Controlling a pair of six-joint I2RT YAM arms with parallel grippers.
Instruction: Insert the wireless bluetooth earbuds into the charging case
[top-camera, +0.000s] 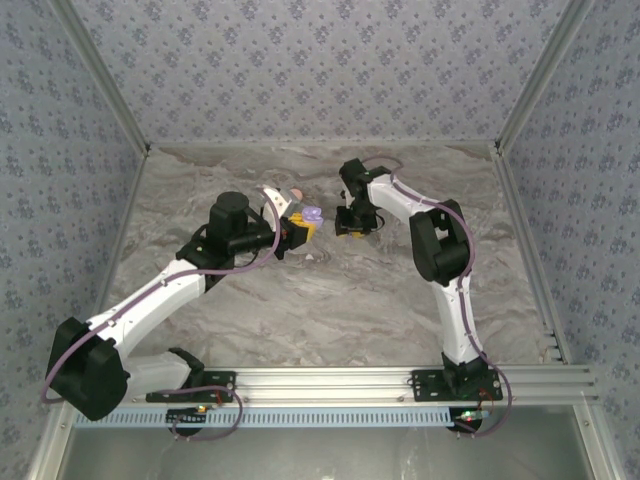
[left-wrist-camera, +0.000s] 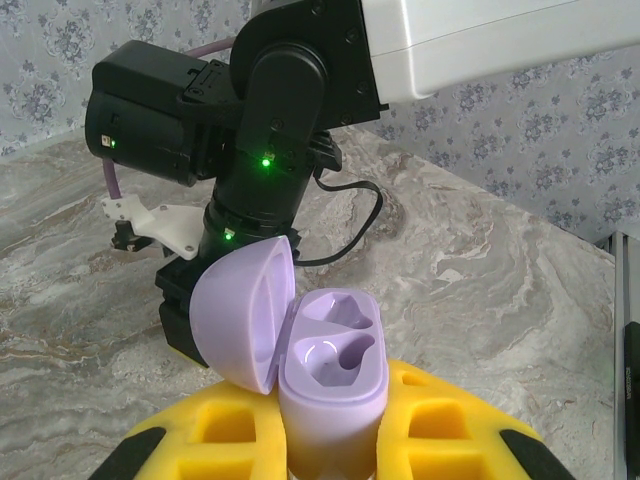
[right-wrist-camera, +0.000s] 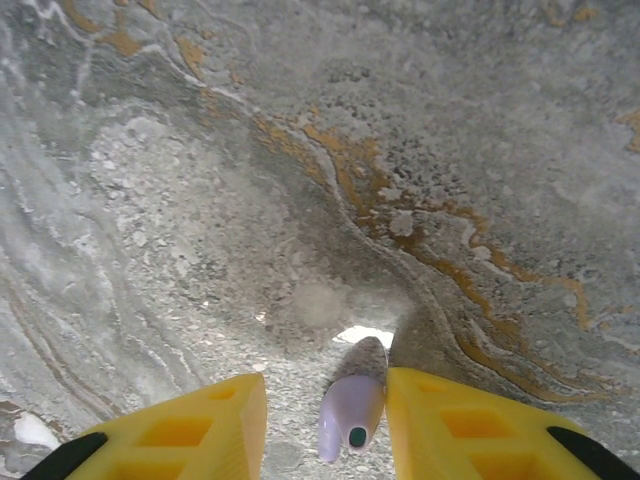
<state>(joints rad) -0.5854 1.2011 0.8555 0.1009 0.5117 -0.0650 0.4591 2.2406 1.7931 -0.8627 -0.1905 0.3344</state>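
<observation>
My left gripper (left-wrist-camera: 330, 445) is shut on the lilac charging case (left-wrist-camera: 335, 375), held upright between its yellow fingers (left-wrist-camera: 215, 430). The lid (left-wrist-camera: 240, 310) is swung open to the left, and both wells are empty. From above, the case (top-camera: 312, 214) sits left of my right gripper (top-camera: 350, 228). My right gripper (right-wrist-camera: 326, 385) points down at the table, jaws apart. One lilac earbud (right-wrist-camera: 352, 405) lies between the fingers. It touches the right finger (right-wrist-camera: 450, 420) and leaves a clear gap to the left finger (right-wrist-camera: 215, 420).
The right arm's black wrist (left-wrist-camera: 270, 130) hangs just behind the open case. Marbled table (top-camera: 330, 300) spreads between and in front of the arms. A small pale bit (top-camera: 311, 256) lies on the table below the left gripper. Patterned walls stand on three sides.
</observation>
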